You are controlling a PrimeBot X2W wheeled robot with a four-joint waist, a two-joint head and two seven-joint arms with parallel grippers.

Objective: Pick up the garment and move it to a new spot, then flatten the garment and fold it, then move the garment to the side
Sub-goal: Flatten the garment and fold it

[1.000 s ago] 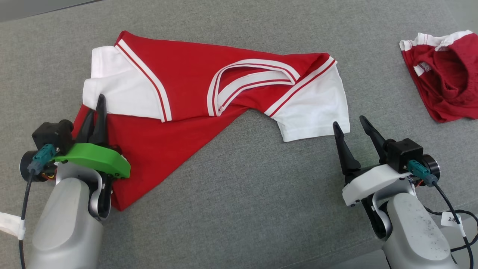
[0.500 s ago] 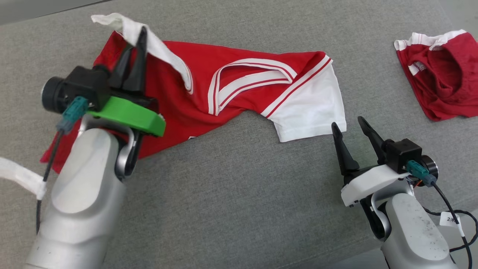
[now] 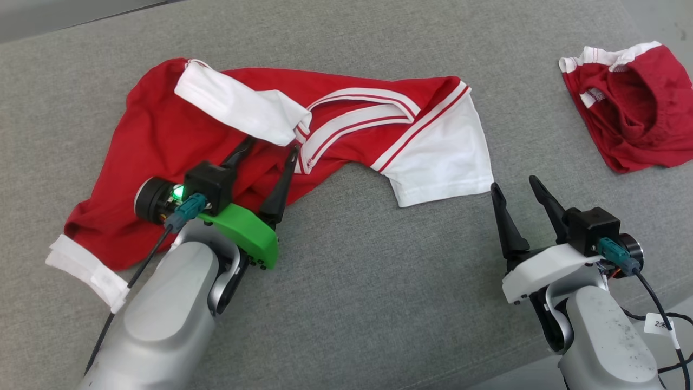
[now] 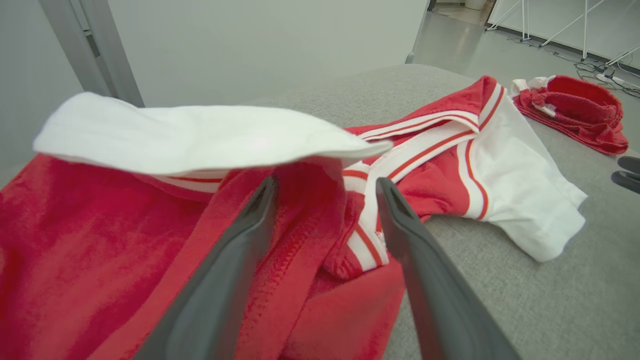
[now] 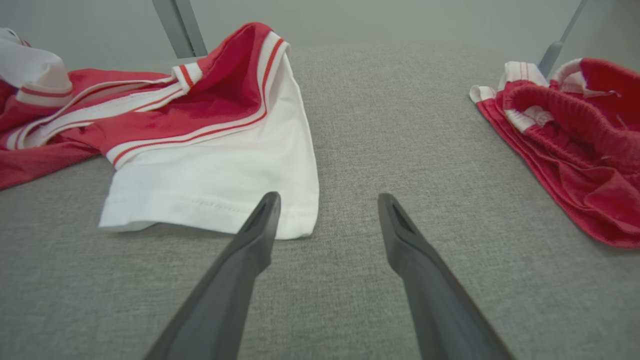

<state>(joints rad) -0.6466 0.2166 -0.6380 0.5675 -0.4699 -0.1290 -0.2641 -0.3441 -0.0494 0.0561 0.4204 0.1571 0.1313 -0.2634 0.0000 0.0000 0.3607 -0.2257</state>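
The left gripper (image 3: pixel 272 147) hovers low over the red short-sleeved cotton shirt with white sleeves and white-striped trim (image 3: pixel 162 135). Its two dark fingers are spread apart, and a bunched ridge of red cloth lies between them unpinched (image 4: pixel 325 187). The shirt sprawls rumpled across the far left half of the grey woven padded surface (image 3: pixel 379 303). One white sleeve (image 3: pixel 238 108) is flipped over onto the red body. The other white sleeve (image 3: pixel 444 162) lies flat, its hem just beside the right gripper (image 3: pixel 513 184). That gripper's fingers are also spread, over bare fabric (image 5: pixel 327 197). A crumpled dark red and white garment (image 3: pixel 633 119) lies near the surface's far right edge, well apart from the shirt. Bare grey surface runs between the two garments and across the whole near side between the arms.
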